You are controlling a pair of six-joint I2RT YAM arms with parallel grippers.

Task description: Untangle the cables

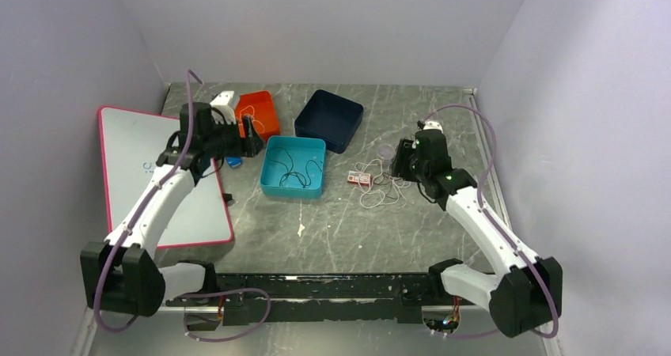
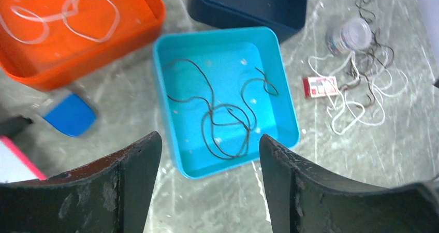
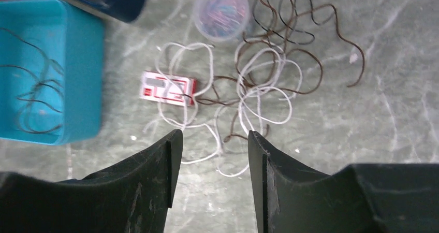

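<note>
step: we're judging this as mid-sort; some strands are already lying in bins and the remaining knot is being lined up for a pick.
right pincer: we're seeing it spread, nothing between the fingers, hovering over the tangle.
tangle: thin whitish and dark brown-black string-like cables are lying interlooped on the grey marbled tabletop, just ahead of the right pincer's tips.
clutter: a small red-and-white flat card is sitting ahead and to the left of those tips, whitish loops crossing it; a clear round plastic tub further ahead.
left pincer: spread and empty, hanging above the near edge of the teal square plastic bin.
sorted: a dark cable is coiled in the teal bin; whitish loops in the orange plastic bin, ahead-left of the left pincer.
next: we're reckoning on dropping the right pincer onto one outer whitish loop, clear of the card, then drawing it free slowly.
</note>
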